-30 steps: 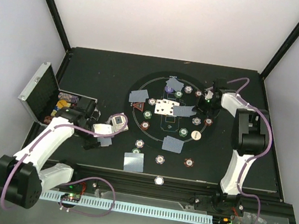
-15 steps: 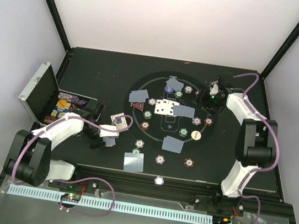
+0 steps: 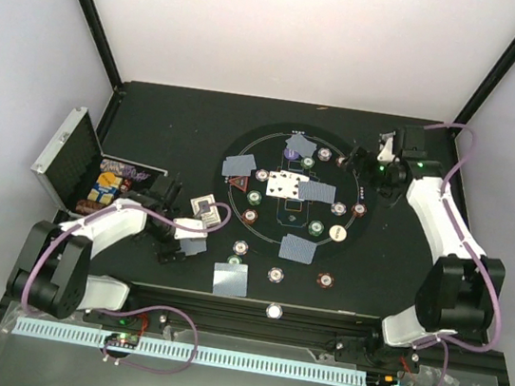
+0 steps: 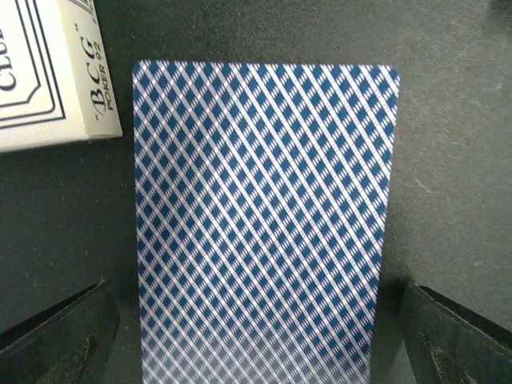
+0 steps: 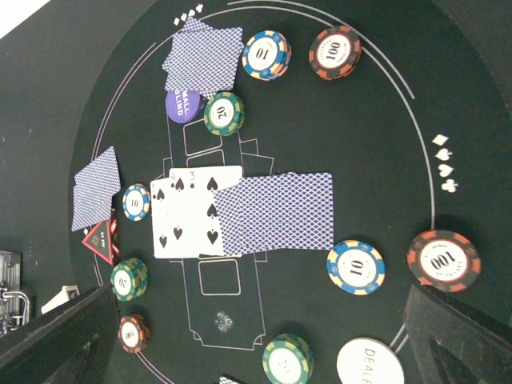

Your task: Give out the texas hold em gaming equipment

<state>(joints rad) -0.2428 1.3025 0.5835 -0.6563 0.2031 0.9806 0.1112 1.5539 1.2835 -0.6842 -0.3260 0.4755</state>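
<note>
Top view: left pincer sits low over the table, left of the round black mat and near the open silver case; its jaws are too small to judge here. Right pincer is at the mat's far right edge, beside chips. Left wrist view: fingers stand wide apart, flanking a blue-lattice card lying face down on the table, apparently clear of both. A white card box lies just beside the card's far left corner. Right wrist view: fingers are spread wide with nothing held. On the mat below, face-up spade cards are overlapped by face-down cards. Purple button, red triangle marker and white dealer button lie around them among the chips.
</note>
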